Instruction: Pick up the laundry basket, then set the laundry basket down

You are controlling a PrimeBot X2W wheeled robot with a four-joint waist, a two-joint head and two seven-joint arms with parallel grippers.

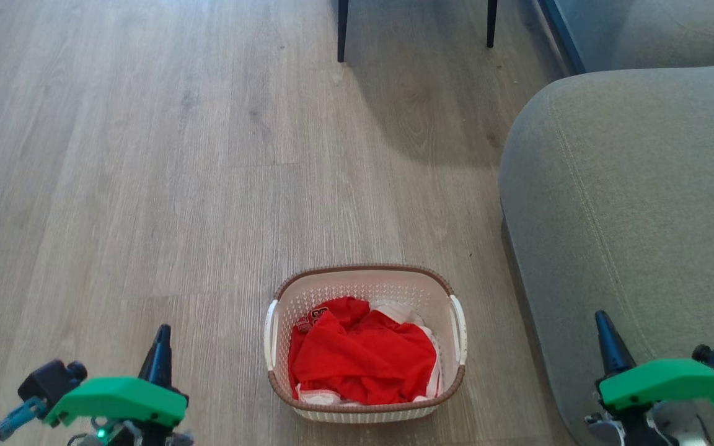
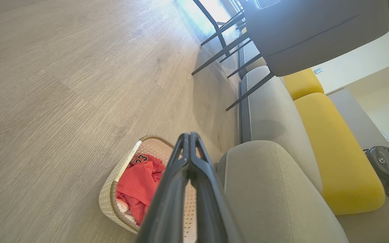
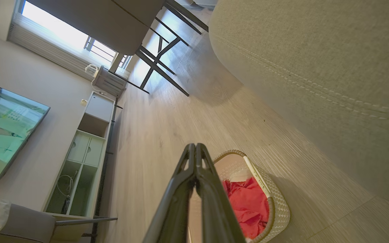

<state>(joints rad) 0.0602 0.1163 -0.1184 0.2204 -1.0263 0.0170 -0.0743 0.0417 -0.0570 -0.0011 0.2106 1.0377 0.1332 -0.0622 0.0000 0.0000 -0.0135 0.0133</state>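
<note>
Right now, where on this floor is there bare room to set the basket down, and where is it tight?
Bare floor stretches left of the laundry basket and ahead of it, up to the chair legs. Tight: the strip between basket and sofa.

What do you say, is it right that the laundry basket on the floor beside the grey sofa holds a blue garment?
Not blue: the garment in the laundry basket is red, as the head view shows. The rest holds.

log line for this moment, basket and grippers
cream-white perforated plastic laundry basket: on wood floor, red cloth inside, ungripped | left gripper: jaws shut, empty | right gripper: jaws shut, empty
</note>
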